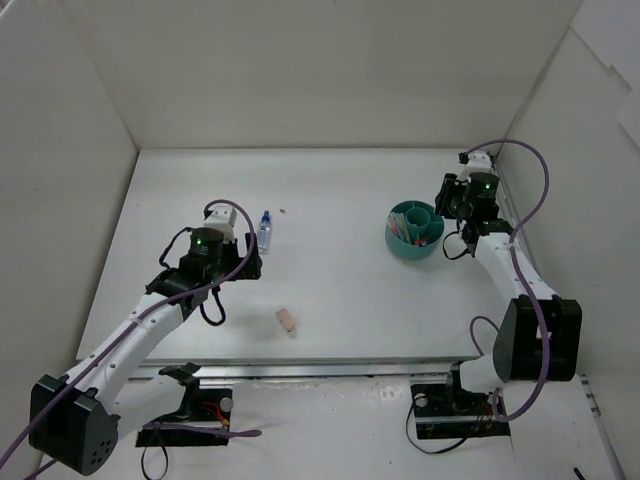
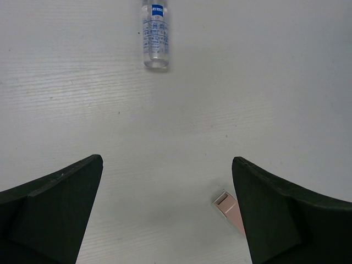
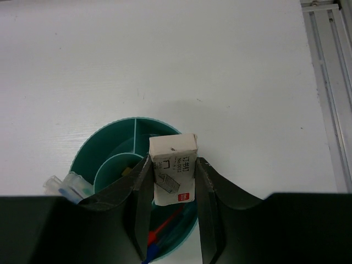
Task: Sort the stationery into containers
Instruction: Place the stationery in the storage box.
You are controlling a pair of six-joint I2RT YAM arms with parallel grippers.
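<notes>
My right gripper (image 3: 173, 160) is shut on a small tan-white printed box (image 3: 174, 176) and holds it above the round teal divided bowl (image 3: 104, 148). The bowl holds red and blue pens (image 3: 159, 239) and clear-capped items (image 3: 66, 187) at its left rim. In the top view the bowl (image 1: 400, 246) stands at the right, with my right gripper (image 1: 447, 205) over its far-right edge. My left gripper (image 2: 166, 165) is open and empty above the table. A clear blue-capped bottle (image 2: 155, 34) lies ahead of it, and a pink eraser (image 2: 228, 209) lies beside the right finger. Both also show in the top view: the bottle (image 1: 265, 231) and the eraser (image 1: 288, 320).
White walls enclose the table on the left, back and right. An aluminium rail (image 3: 330, 82) runs along the table's right side. A tiny speck (image 1: 284, 211) lies beyond the bottle.
</notes>
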